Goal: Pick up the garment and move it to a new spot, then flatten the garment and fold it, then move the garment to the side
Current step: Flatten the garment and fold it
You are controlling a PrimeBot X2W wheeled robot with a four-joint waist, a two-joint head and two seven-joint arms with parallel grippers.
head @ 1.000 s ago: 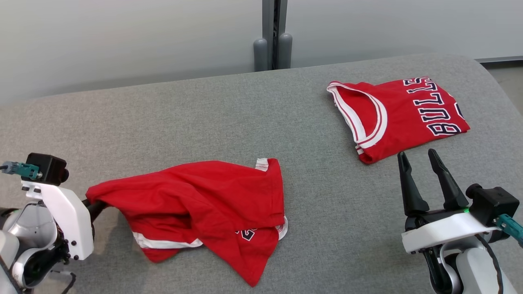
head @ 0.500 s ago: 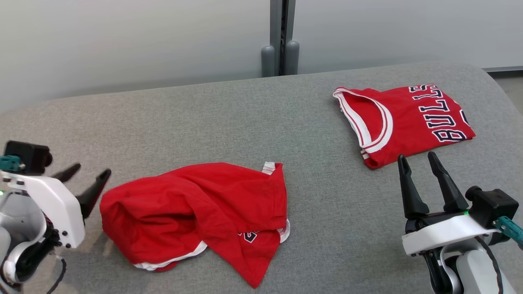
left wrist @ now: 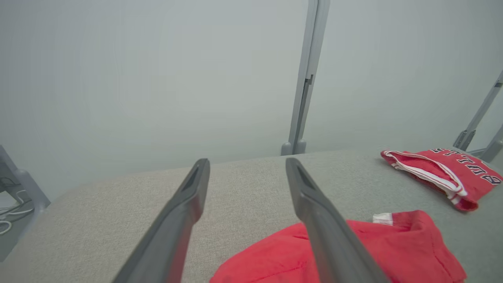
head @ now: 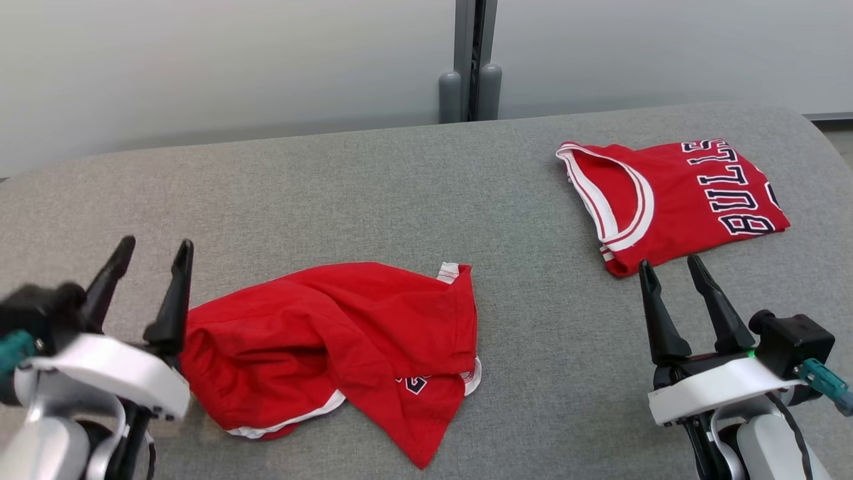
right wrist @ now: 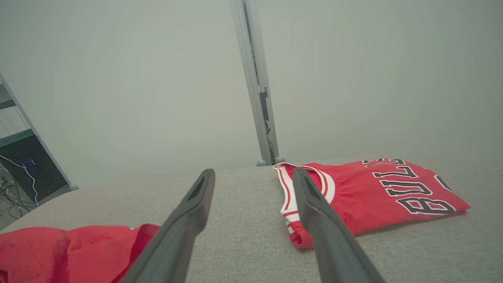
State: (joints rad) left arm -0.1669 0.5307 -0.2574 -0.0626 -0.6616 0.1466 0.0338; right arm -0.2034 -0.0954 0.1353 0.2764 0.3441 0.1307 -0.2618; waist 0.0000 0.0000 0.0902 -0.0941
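Left gripper (head: 157, 243) released one crumpled garment (head: 333, 320); one folded jersey (head: 673, 200) apart.

Obstacle, 7 o'clock: crumpled red garment (head: 333, 333), heaped, its edge just beside my left gripper (head: 156, 243), whose fingers stand spread.
Obstacle, 2 o'clock: folded red Bulls jersey (head: 673, 193), near corner just past my right gripper (head: 668, 261), fingers likewise apart.
Obstacle, 12 o'clock: grey post (head: 474, 60) at the wall, behind the far edge.
Free room: bare grey padded tabletop (head: 333, 187) from 9 through 12 o'clock, and a wide lane between the two red pieces, running down to 5 o'clock.
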